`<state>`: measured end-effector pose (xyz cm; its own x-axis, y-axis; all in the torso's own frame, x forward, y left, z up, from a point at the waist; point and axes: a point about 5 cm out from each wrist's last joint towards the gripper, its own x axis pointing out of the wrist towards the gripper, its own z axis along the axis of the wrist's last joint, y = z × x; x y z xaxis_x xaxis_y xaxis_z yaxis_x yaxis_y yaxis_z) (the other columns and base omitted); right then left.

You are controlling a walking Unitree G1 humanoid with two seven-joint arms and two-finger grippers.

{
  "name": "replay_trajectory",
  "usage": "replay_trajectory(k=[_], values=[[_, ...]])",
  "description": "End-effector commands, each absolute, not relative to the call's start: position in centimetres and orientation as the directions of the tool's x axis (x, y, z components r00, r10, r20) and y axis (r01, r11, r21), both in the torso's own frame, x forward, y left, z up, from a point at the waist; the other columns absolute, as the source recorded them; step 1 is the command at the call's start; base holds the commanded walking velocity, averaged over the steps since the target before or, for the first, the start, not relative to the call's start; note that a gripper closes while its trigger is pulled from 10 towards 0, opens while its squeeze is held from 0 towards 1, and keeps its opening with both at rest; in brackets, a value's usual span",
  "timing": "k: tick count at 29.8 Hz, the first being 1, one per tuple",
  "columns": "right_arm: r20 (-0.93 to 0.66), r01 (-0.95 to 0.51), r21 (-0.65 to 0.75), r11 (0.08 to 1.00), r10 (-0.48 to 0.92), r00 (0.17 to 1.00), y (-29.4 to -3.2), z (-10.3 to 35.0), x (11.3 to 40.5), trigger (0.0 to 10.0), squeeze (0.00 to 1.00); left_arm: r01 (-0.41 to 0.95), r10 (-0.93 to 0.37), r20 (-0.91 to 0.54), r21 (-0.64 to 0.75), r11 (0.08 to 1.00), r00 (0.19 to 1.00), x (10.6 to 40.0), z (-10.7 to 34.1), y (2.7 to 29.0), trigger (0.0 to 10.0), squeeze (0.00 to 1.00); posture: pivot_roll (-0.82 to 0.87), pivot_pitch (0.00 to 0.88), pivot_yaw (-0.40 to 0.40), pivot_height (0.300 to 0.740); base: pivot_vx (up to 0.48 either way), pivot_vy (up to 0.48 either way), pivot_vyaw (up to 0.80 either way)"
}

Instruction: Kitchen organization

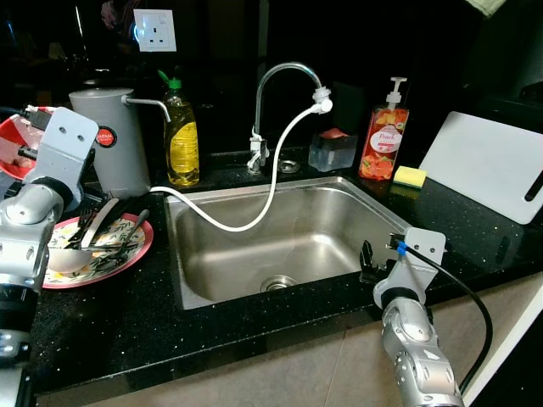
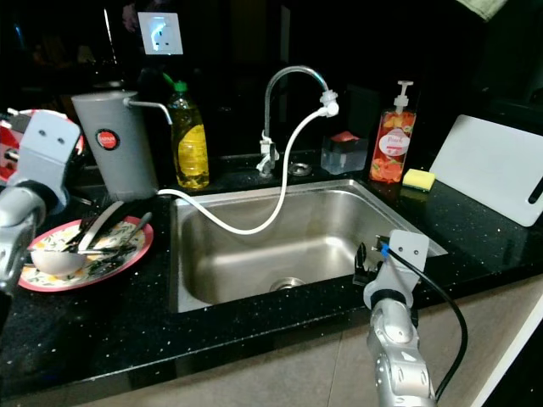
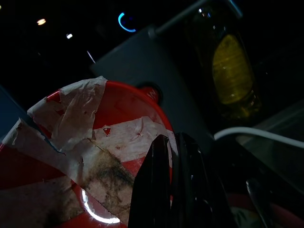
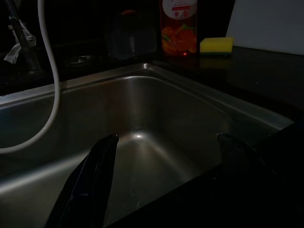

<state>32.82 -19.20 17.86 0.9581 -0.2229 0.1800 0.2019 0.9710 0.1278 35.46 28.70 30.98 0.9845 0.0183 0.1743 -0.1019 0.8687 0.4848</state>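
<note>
Red bowl [image 3: 71, 156] held up at table's left end, above the plate [image 1: 136, 252] | left gripper [image 3: 173, 161] jaws clenched on its rim | right gripper [image 4: 166, 156] jaws spread at sink [image 1: 339, 220] front edge

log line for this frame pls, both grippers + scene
left gripper: shut, over plate of dishes | right gripper: open at sink front edge, holding nothing | white hose draped into sink

plate [image 1: 136, 251] red rim, floral | sponge [image 1: 410, 176] yellow | counter [image 1: 127, 322] black speckled
</note>
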Motion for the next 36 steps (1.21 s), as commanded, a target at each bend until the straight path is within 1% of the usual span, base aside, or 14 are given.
replay_trajectory(k=[1, 36], values=[[0.192, 0.209, 0.134, 0.969, -0.232, 0.954, -19.49, 18.24, 32.79, 10.0, 0.0, -0.093, 0.004, 0.187, 0.472, 0.877, 0.982, 35.34, 31.12, 28.36, 10.0, 0.0, -0.06, 0.0, -0.008, 0.74, 0.0, 0.0, 0.0], [0.188, 0.209, 0.133, 0.969, -0.231, 0.954, -19.46, 18.17, 32.82, 10.0, 0.0, -0.081, 0.0, 0.176, 0.456, 0.886, 0.984, 35.03, 30.85, 28.39, 10.0, 0.0, -0.06, 0.0, -0.01, 0.74, 0.0, 0.0, 0.0]])
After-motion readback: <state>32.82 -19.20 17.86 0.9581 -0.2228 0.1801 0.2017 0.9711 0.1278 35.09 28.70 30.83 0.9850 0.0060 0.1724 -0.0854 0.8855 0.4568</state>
